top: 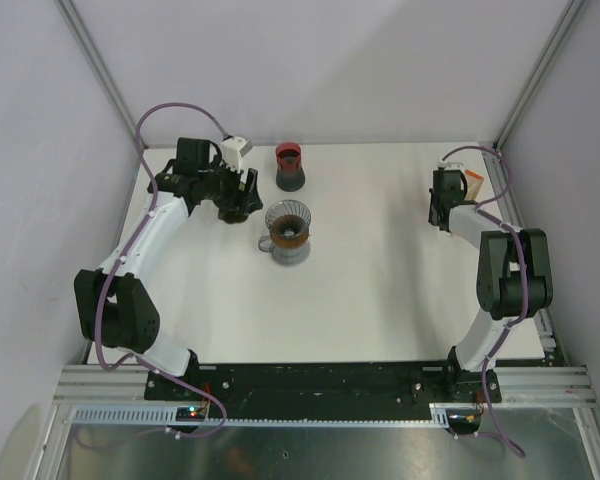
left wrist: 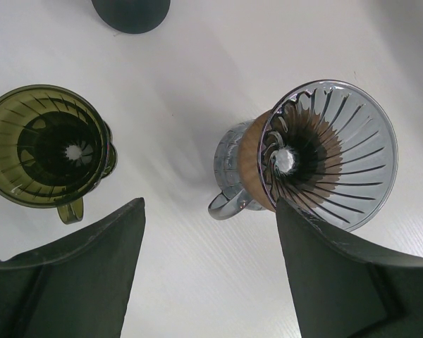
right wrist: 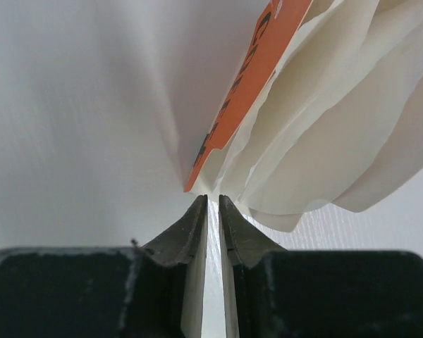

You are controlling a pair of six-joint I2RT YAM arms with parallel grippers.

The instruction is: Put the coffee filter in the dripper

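Note:
The dripper (top: 288, 230), clear grey glass with a wooden collar, stands mid-table; the left wrist view has it (left wrist: 328, 151) ahead and to the right. My left gripper (top: 238, 205) hovers just left of it, open (left wrist: 210, 204) and holding nothing. At the far right, a stack of white coffee filters (right wrist: 324, 127) in an orange-edged pack (right wrist: 247, 84) lies on the table (top: 474, 183). My right gripper (top: 445, 190) is at the stack's corner. Its jaws (right wrist: 213, 199) are almost together, with a thin slit showing table between them and nothing visibly pinched.
An olive-green dripper (left wrist: 46, 151) sits to the left in the left wrist view. A dark cup with a red rim (top: 290, 165) stands behind the glass dripper. Enclosure walls and frame posts (top: 525, 90) close off the back and sides.

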